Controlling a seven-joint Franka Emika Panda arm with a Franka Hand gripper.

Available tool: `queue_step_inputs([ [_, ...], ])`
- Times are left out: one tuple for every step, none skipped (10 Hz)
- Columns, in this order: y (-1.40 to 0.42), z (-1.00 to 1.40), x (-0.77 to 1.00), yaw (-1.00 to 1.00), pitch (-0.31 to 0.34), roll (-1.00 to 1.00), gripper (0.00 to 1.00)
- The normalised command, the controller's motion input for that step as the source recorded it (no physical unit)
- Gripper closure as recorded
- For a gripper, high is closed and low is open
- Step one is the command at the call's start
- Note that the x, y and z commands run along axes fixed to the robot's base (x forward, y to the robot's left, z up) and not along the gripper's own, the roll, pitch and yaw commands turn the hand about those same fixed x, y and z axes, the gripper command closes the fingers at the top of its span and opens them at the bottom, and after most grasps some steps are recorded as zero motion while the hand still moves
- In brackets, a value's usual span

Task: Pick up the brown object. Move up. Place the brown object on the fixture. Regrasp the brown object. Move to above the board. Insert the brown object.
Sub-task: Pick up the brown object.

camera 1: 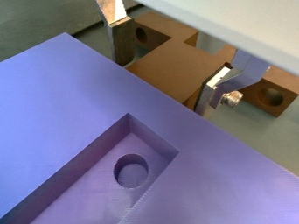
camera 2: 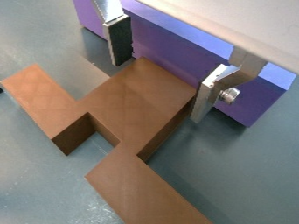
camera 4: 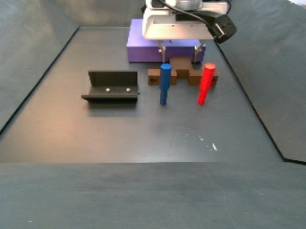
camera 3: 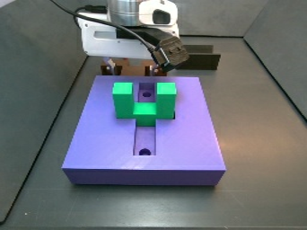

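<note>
Now gripper (camera 2: 158, 77) straddles brown object (camera 2: 128, 109) (unclamped).

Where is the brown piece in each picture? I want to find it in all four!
Wrist view: the brown object lies beyond the board, between the gripper fingers.
Wrist view: the brown object fills the middle, on the floor in front of the board.
Side view: only bits show behind the board, under the gripper.
Side view: it lies before the board.
Shared landmark: the board.
</note>
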Motion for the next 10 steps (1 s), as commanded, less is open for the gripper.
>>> queue_step_inputs([
  [0.00, -0.11, 0.00, 0.00, 0.000, 0.50, 0.00],
  [0.00, -0.20, 0.00, 0.00, 0.013, 0.50, 0.00],
  [0.02, -0.24, 0.00, 0.00, 0.016, 0.50, 0.00],
  [0.03, -0.25, 0.00, 0.00, 0.010, 0.48, 0.00],
  [0.00, -0.18, 0.00, 0.00, 0.016, 0.39, 0.00],
  [0.00, -0.04, 0.00, -0.01, 0.024, 0.29, 0.00],
  [0.00, 0.00, 0.00, -0.01, 0.001, 0.07, 0.00],
  [0.00, 0.00, 0.00, 0.00, 0.000, 0.00, 0.00],
  [0.00, 0.00, 0.00, 0.00, 0.000, 0.00, 1.00],
  [0.00, 0.00, 0.00, 0.00, 0.000, 0.00, 1.00],
])
